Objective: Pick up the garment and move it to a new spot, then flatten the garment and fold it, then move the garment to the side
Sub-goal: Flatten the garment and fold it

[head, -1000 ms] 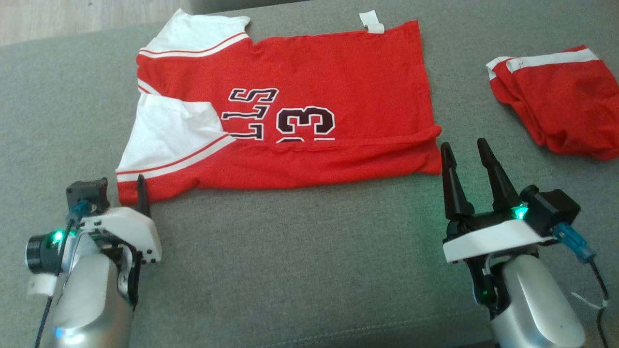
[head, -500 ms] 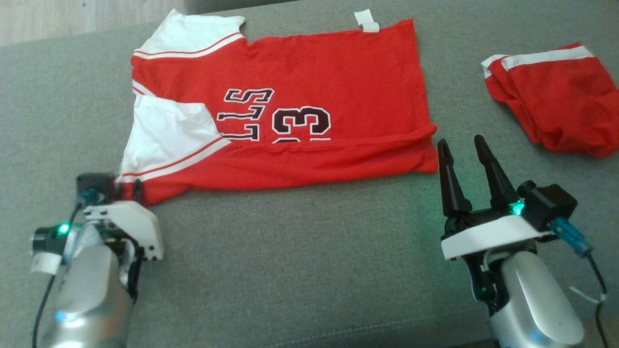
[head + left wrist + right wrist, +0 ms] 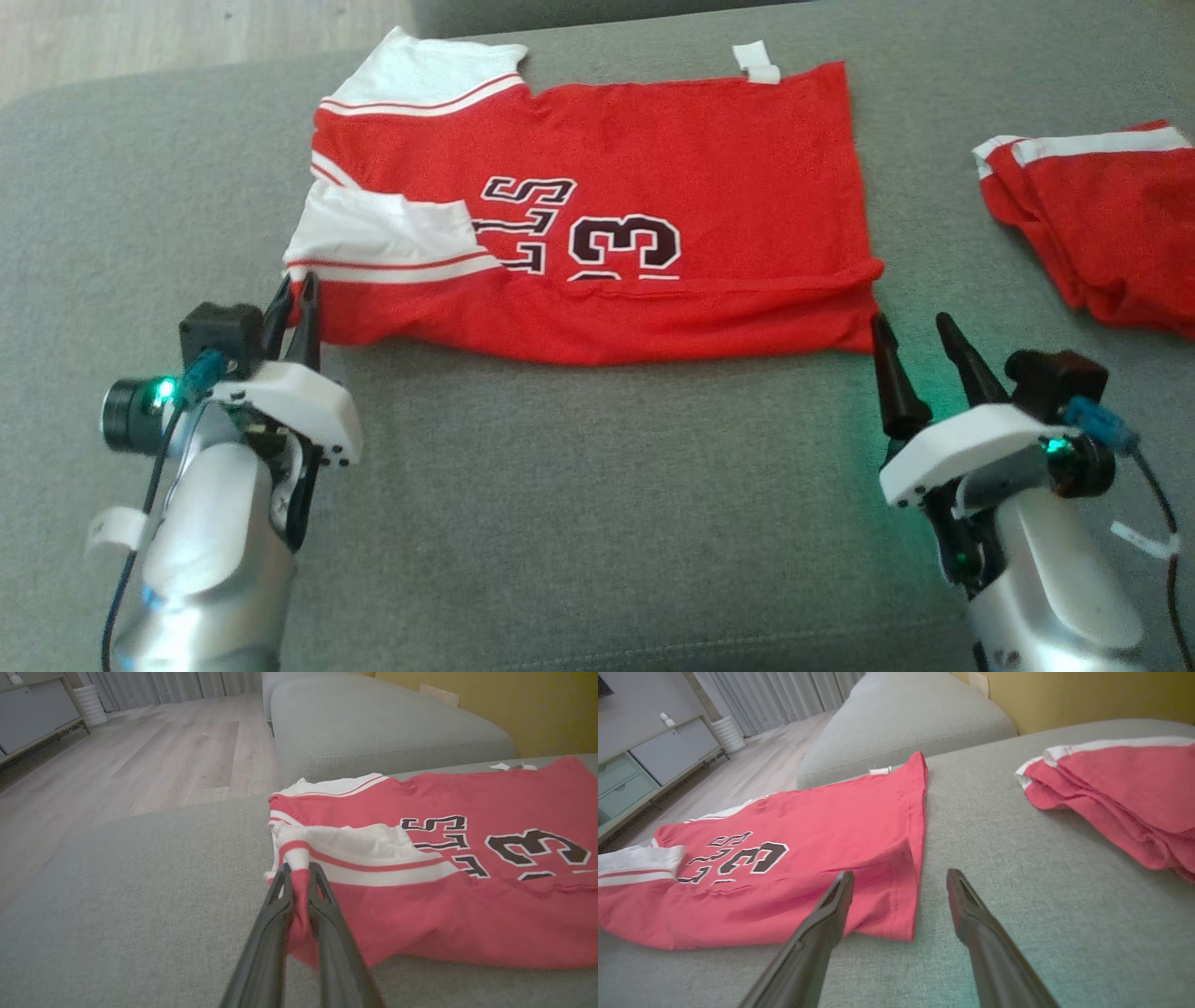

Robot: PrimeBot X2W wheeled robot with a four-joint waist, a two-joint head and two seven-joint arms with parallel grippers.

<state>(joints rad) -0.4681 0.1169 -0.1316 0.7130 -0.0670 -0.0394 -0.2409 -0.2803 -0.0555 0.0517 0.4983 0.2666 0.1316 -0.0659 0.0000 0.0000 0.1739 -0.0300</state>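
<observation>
The garment point(image 3: 653, 168) is a red jersey with white sleeves and black lettering, lying flat on the grey couch cushion with its near long edge folded over. My left gripper point(image 3: 297, 291) is shut on the garment's point(image 3: 420, 905) near left corner, by the white sleeve trim; in the left wrist view my left gripper point(image 3: 299, 870) pinches the red and white cloth between its fingers. My right gripper point(image 3: 910, 329) stands open just short of the near right corner. In the right wrist view my right gripper point(image 3: 900, 877) has that corner of the garment point(image 3: 808, 858) in front of its spread fingers.
A second red garment with white trim point(image 3: 1102, 224) lies bunched at the right of the cushion point(image 3: 597, 513), also seen as red cloth point(image 3: 1120, 798) in the right wrist view. Wooden floor point(image 3: 140, 765) lies beyond the cushion's far edge, next to another cushion point(image 3: 373, 723).
My left gripper has gone up and shut on the jersey's near left corner. My right gripper stays open near the right corner. The camera has shifted.
</observation>
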